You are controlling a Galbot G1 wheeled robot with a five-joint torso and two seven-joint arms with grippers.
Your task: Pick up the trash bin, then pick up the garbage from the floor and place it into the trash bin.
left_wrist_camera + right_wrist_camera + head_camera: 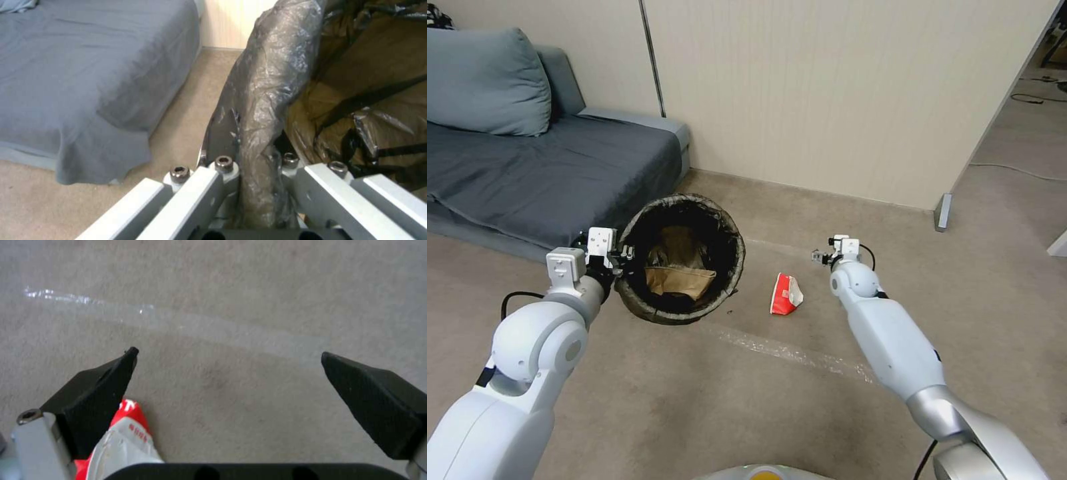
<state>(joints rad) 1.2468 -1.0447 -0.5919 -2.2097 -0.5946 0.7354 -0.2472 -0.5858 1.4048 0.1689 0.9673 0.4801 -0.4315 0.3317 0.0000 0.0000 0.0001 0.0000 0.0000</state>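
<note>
Two grippers are at work over the floor. The left gripper is clamped on the near-left rim of the bin, and the left wrist view shows the bag-covered rim pinched between the metal fingers, one outside the wall and one inside. The bin is tilted with its mouth facing the head camera, held off the carpet at the left arm's end, just in front of the sofa that stands far left against the wall. Inside the bin lies a brown paper bag against the dark liner. The right gripper hangs right of the bin, well apart from it, its two black pads spread wide with nothing between them. In the right wrist view bare carpet and a pale tape line lie between the pads, and a crushed red-and-white cup shows beside one pad, not between them and not held. In the head view that cup lies on the floor between the bin and the right arm, nearer than the gripper's tips and slightly to their left. A second tape line runs across the carpet on the near side of the cup and bin.
</note>
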